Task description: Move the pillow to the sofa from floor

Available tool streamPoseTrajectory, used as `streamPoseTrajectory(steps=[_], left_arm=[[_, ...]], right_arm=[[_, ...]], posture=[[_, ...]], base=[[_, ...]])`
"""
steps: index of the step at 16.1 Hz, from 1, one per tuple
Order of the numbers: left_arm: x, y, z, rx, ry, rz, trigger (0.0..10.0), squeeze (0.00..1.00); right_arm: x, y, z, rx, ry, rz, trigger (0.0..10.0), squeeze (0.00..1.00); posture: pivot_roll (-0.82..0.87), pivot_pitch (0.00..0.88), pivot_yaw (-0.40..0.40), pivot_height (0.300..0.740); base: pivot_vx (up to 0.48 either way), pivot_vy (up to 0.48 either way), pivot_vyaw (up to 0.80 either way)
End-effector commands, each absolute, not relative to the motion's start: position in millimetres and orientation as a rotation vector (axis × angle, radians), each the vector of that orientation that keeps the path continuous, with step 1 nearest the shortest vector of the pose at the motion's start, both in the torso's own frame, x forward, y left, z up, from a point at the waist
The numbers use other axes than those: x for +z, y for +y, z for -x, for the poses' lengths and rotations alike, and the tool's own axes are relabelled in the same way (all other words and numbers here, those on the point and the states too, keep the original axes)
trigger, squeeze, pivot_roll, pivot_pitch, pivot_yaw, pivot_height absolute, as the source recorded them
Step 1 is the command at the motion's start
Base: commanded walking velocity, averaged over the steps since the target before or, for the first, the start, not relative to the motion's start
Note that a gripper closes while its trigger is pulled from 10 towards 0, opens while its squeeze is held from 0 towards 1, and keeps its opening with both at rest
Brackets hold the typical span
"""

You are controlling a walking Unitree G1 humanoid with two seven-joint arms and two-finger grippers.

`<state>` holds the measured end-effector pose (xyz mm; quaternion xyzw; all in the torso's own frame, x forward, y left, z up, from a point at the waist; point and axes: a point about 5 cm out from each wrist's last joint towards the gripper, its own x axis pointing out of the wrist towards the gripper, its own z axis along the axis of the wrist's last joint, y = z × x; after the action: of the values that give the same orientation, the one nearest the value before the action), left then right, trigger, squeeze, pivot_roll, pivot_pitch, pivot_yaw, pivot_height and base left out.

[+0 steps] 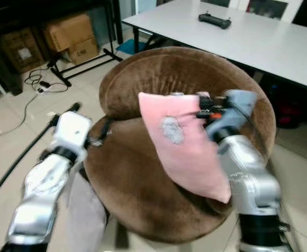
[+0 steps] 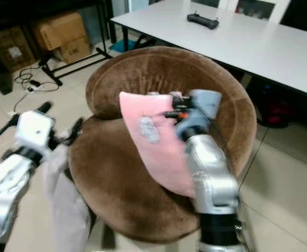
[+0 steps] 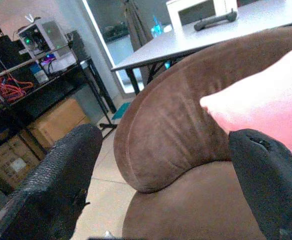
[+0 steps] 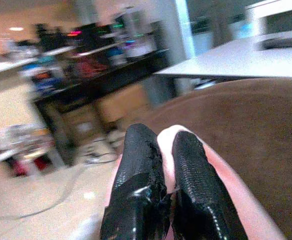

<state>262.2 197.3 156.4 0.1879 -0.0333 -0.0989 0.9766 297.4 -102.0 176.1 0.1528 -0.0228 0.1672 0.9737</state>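
Black ribbed fingers (image 4: 168, 165) pinching soft pink pillow (image 1: 187, 144)

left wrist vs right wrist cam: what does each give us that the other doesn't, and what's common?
Left wrist alone: the left pincer open, fingers spread wide and touching nothing, aimed at the sofa backrest, with one corner of the pink pillow seen from the side. Right wrist alone: the right pincer shut on the pillow's edge, pink fabric pinched between its fingers, plus blurred cluttered shelves behind. Both: brown sofa, pillow, white table with a dark controller on it, and cardboard boxes under the black rack.
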Motion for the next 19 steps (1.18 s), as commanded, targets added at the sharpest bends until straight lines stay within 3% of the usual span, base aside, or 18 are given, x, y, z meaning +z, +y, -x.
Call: streamPoseTrajectory(steps=[1, 12, 19], left_arm=[[159.7, 192.0, -263.0, -0.221, -0.084, -0.384, 10.0, 0.00], [158.9, 193.2, -259.4, -0.221, -0.079, -0.387, 10.0, 0.00], [144.1, 203.5, -246.5, -0.367, 0.052, -0.428, 10.0, 0.00]], right_arm=[[197.7, -104.0, -296.7, 0.372, -0.132, -0.306, 10.0, 0.00], [206.8, -97.5, -304.9, 0.419, -0.134, -0.315, 10.0, 0.00], [196.9, -80.4, -325.9, 0.413, 0.037, -0.329, 10.0, 0.00]], posture=[[0.03, 0.000, 0.027, 0.740], [0.04, 0.000, 0.018, 0.740], [0.06, 0.000, 0.006, 0.740]], base=[[0.281, 0.000, 0.00], [0.277, 0.000, 0.00], [0.000, 0.000, 0.00]])
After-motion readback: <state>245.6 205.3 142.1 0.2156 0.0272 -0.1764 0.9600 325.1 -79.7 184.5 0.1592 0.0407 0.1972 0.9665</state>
